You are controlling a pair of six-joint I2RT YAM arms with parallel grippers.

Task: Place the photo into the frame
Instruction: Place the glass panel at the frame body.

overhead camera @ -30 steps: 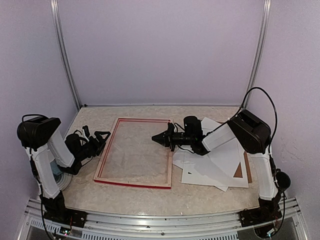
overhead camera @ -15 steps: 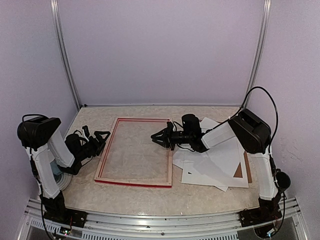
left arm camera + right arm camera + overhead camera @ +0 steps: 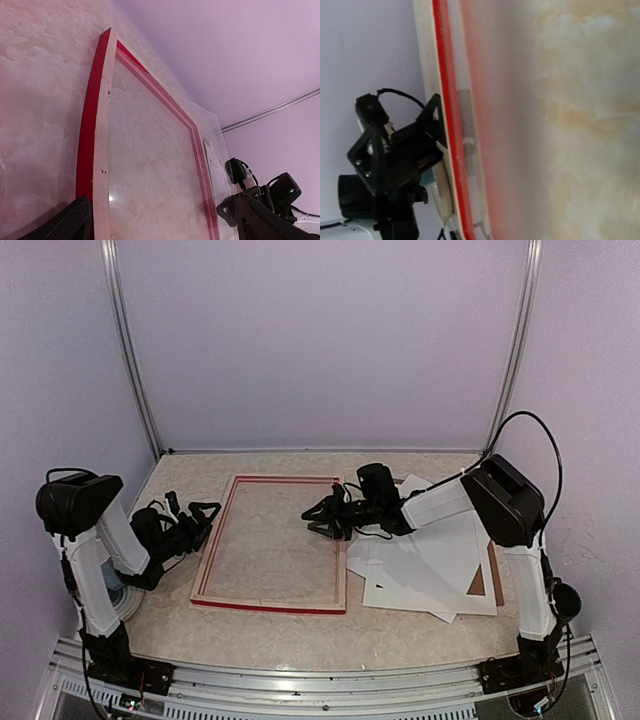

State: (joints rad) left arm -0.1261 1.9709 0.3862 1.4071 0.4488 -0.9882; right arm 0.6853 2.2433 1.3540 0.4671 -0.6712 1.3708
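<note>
The frame [image 3: 270, 550] lies flat on the table, pale wood back up, red edges showing, clear pane inside. It also shows in the left wrist view [image 3: 102, 140] and the right wrist view [image 3: 445, 125]. My right gripper [image 3: 312, 519] is open, low over the frame's right rail. My left gripper [image 3: 197, 520] is open and empty just outside the frame's left rail; its fingers [image 3: 75, 222] point toward the frame. A pile of white sheets [image 3: 430, 560] lies right of the frame; I cannot tell which is the photo, and no printed side shows.
A white mat sheet with a window [image 3: 478, 581] and a brown backing panel [image 3: 495, 572] lie in the pile at the right. Purple walls close in the table on three sides. The left gripper [image 3: 395, 150] shows beyond the frame in the right wrist view.
My right gripper has opened from shut and moved down and slightly left toward the frame's right rail. The left arm has not moved.
</note>
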